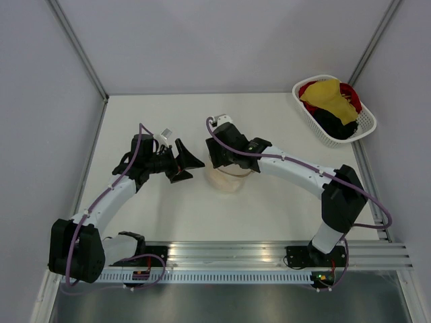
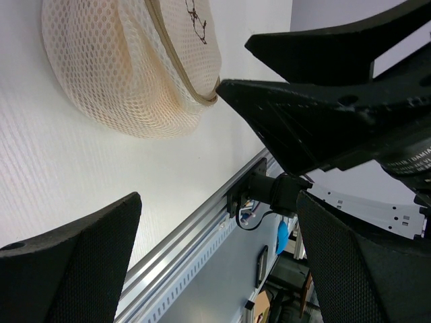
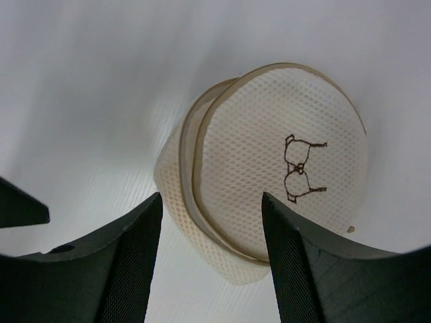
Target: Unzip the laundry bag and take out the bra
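Note:
The laundry bag is a small dome of white mesh lying on the table, zipped shut; its disc panel shows a bra outline. It also shows in the left wrist view. A peach tint shows through the mesh, but the bra itself is hidden inside. My right gripper is open, hovering just above the bag with its fingers on either side of the bag's near rim. My left gripper is open and empty, just left of the bag and apart from it.
A white lattice basket of yellow, red and black clothes stands at the far right corner. A metal rail runs along the near edge. Grey walls enclose the table on three sides.

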Action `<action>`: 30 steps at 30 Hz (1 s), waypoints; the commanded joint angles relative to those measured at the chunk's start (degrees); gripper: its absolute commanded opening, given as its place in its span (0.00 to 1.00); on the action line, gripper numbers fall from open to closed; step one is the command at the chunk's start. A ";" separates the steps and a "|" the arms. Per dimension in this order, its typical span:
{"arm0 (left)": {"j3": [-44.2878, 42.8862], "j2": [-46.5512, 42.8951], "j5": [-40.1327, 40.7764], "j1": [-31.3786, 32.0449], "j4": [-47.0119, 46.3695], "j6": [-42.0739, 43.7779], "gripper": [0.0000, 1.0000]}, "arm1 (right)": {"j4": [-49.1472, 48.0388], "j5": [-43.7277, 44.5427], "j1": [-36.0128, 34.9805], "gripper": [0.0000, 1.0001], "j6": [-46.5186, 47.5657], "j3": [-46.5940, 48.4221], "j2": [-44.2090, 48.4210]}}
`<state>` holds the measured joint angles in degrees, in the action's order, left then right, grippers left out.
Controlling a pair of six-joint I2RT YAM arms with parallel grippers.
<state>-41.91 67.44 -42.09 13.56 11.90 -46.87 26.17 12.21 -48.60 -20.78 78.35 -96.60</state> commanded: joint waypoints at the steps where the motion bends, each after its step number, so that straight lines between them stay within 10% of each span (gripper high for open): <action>1: -0.10 -0.82 -0.37 -0.29 -0.39 -1.38 1.00 | 1.51 5.36 0.08 0.66 -0.23 2.69 -3.33; 30: 0.34 -1.52 -0.45 -0.55 -0.04 -1.38 0.99 | 3.61 4.13 -2.29 0.60 -0.93 3.12 -11.24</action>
<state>-41.89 67.33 -42.09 13.26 11.92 -46.87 27.14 11.68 -50.96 -20.84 78.35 -105.60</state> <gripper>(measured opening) 0.993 0.621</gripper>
